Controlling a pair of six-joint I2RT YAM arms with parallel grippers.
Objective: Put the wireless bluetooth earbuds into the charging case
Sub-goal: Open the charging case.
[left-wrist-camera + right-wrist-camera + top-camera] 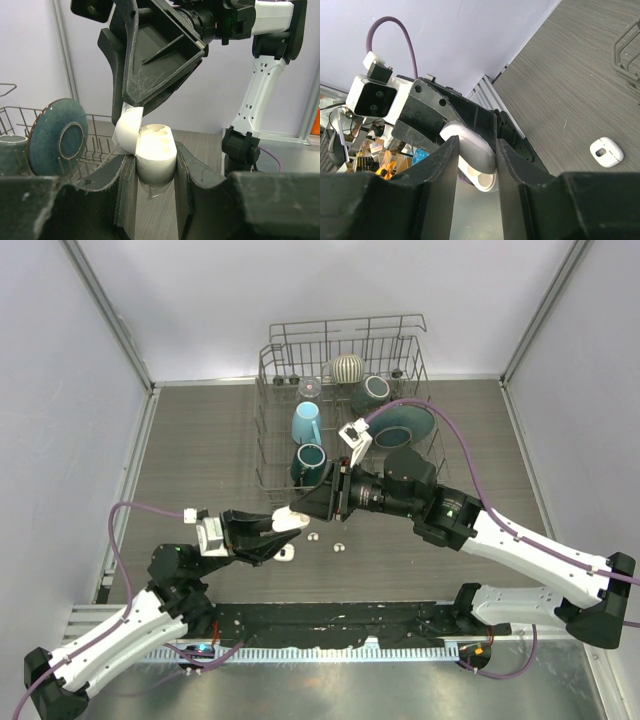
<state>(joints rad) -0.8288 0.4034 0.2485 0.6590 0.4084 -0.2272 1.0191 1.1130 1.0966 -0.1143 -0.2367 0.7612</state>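
Note:
The white charging case point(156, 152) stands upright between the fingers of my left gripper point(155, 162), which is shut on its body. Its lid point(127, 131) hangs open to the left, and the empty wells face up. My right gripper point(476, 150) comes in from the side with its jaws part open around the lid point(472, 145). In the top view both grippers meet at the case point(287, 528). Two white earbuds point(313, 537) point(338, 547) lie on the table just right of it. A small white rounded case shows on the table in the right wrist view.
A wire dish rack point(260, 430) stands at the back middle with a light blue mug point(306, 423), a dark teal mug point(310, 462) and a teal plate point(404, 425). White walls enclose the table on three sides.

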